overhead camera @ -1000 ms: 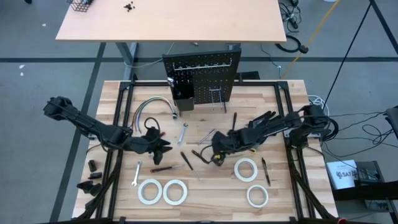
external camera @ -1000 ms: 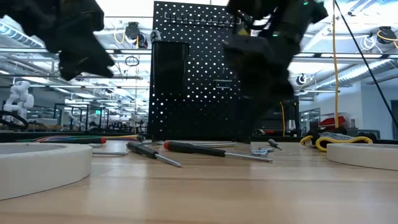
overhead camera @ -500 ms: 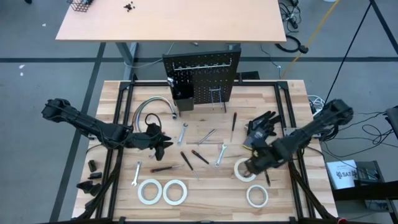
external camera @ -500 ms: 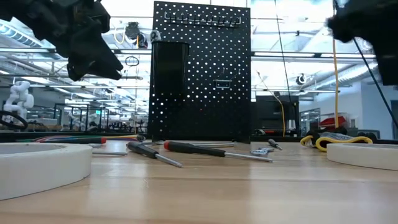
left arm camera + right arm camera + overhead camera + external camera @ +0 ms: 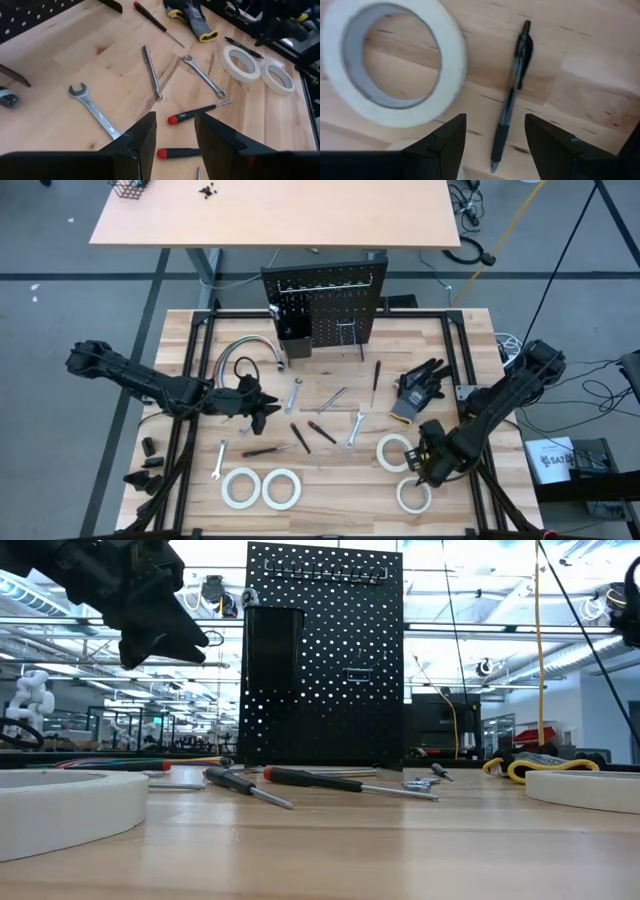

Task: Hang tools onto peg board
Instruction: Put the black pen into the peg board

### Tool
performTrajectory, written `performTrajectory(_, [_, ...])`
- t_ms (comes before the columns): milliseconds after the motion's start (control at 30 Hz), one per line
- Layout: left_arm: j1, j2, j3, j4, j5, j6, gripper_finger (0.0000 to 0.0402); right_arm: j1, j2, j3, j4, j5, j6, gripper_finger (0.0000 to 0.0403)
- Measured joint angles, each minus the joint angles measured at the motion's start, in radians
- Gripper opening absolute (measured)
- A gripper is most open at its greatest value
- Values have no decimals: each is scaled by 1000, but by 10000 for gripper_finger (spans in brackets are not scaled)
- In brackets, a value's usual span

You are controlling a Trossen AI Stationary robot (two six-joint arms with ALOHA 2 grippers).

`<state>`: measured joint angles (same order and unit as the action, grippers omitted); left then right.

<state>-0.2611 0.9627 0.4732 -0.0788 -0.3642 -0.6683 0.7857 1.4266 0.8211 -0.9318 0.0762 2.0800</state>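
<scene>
The black peg board [image 5: 325, 305] stands upright at the table's far middle; it also shows in the low view [image 5: 325, 655]. Silver wrenches [image 5: 294, 395] [image 5: 354, 430] [image 5: 221, 460], screwdrivers [image 5: 298, 438] and white tape rolls [image 5: 241, 487] [image 5: 396, 452] lie flat on the table. My left gripper [image 5: 262, 405] hovers open and empty left of centre, above a wrench [image 5: 95, 110] and a red-handled screwdriver [image 5: 197, 112]. My right gripper [image 5: 425, 465] is open and empty over a tape roll [image 5: 395, 65] and a black pen [image 5: 512, 95] at the near right.
A black-and-yellow glove [image 5: 420, 388] lies right of centre. A curved grey cable bundle [image 5: 245, 350] lies left of the peg board. Another tape roll [image 5: 413, 495] lies by the near right edge. Black frame rails [image 5: 190, 430] run along the table's sides.
My right gripper has swung from the table's centre toward the right and near edges, and now hangs over the tape rolls and the pen. The wrench it covered at centre now shows. My left gripper has crept slightly toward the right.
</scene>
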Motion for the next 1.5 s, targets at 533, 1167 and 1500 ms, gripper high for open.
performTrajectory(533, [47,0,1,64,5,21,136,21,238,6,89,-41,-59,83])
performTrajectory(1167, [50,1,1,416,159,29,136,21,-56,188,-87,267,-124,16])
performTrajectory(1500, [50,155,1,889,185,-17,136,-133,-107,218,570,787,-1032,16])
